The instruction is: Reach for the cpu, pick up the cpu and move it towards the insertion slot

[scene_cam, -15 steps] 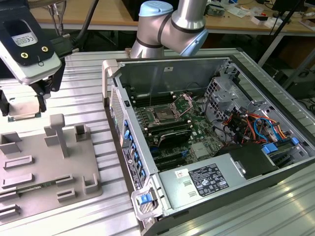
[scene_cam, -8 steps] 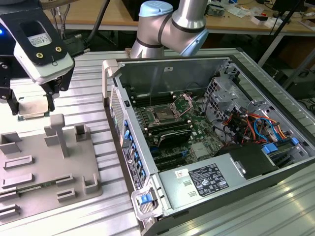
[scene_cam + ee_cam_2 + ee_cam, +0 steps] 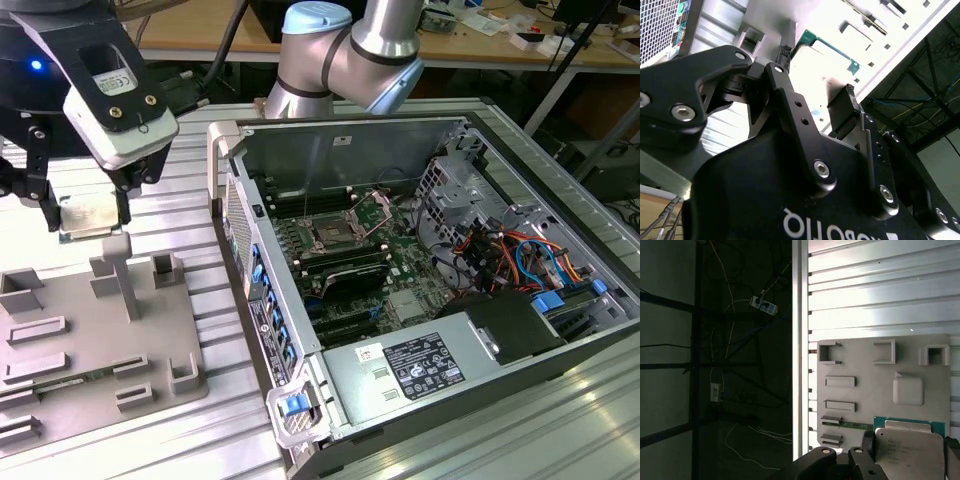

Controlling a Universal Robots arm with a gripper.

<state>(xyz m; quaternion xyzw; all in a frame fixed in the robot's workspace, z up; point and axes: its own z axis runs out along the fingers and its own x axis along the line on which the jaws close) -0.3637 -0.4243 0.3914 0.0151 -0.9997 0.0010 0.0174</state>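
Black gripper (image 3: 86, 212), fingers clamped on thin square silver-topped green-edged cpu (image 3: 910, 452), above grey plastic fixture plate (image 3: 60, 350), ribbed metal worktop (image 3: 240, 420)

In the exterior view the fingers (image 3: 47, 208) of the gripper (image 3: 87, 222) hide two sides of the cpu (image 3: 88, 216) from you. The first wrist view's edge cuts the cpu (image 3: 910, 450) off. Glare in the second wrist view washes out what seems to be its top. Inside the slot (image 3: 330, 236), detail is too small to tell.
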